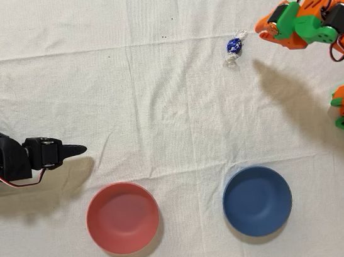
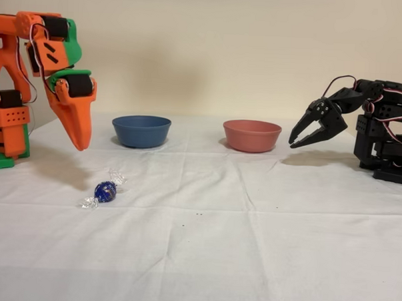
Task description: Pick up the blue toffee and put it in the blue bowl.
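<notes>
My pincer [image 2: 80, 140] hangs closed and empty above the surface [image 2: 250, 246], just beside the blue toffee [image 2: 106, 191]; a misaligned descent risks nudging this small candy away, farther from the blue bowl [image 2: 141, 130].

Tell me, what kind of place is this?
Probably a robot practice table: a white cloth, an orange arm's gripper above a blue toffee, and a blue bowl.
</notes>
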